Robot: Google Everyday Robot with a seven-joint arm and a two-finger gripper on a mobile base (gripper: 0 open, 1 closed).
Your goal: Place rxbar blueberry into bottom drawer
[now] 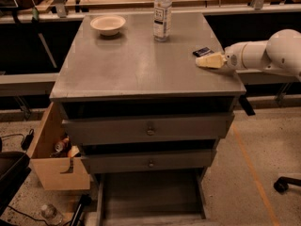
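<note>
**A:** We see the tool low at the worktop's right edge, just beside the rxbar blueberry, a flat dark bar. It's shut; can't tell whether it grips anything.

**B:** Same here. The bottom drawer is pulled out, a shallow grey tray. The bottle and bowl sit near the back edge.
</note>
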